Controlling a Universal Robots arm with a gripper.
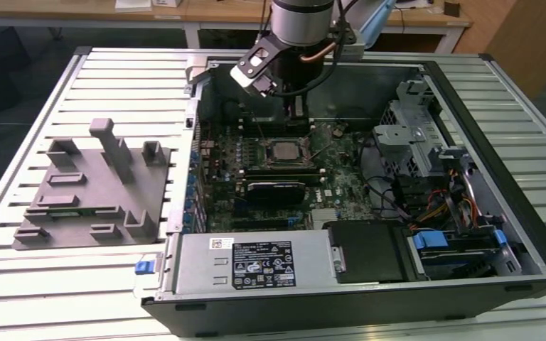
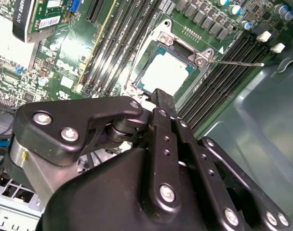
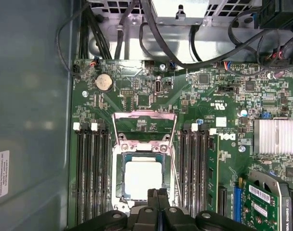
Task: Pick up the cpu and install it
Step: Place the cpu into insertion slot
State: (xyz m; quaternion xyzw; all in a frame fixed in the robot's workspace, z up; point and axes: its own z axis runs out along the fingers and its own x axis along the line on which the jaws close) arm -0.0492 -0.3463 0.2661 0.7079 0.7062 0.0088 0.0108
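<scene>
"What do you have on screen, biggest first?"

"I have one slatted metal table [image 1: 500, 85], and on it one open computer case [image 1: 368, 302] with its open side up. At the exterior view's left of the case stands one grey fixture [image 1: 93, 192], well apart from the work. My one arm [image 1: 301, 18] reaches down into the case, over the single motherboard [image 3: 194, 101]."

"And on the board itself?"

"In the first wrist view I count two banks of memory slots [image 3: 93, 178], one bank on each side of a single socket [image 3: 118, 185]. Its one load plate [image 3: 144, 118] is swung up and open. The one cpu [image 3: 142, 179] lies flat inside that socket, silvery top facing up."

"What is the gripper doing?"

"I see one gripper [image 3: 158, 191]. Its two fingers are pressed together with just a seam between them, and they grip nothing. The tips hang right over one edge of the cpu, but I cannot tell whether they touch it. The smallest thing I can count is one coin cell [image 3: 103, 82], on the far side of the load plate from the cpu."
</scene>
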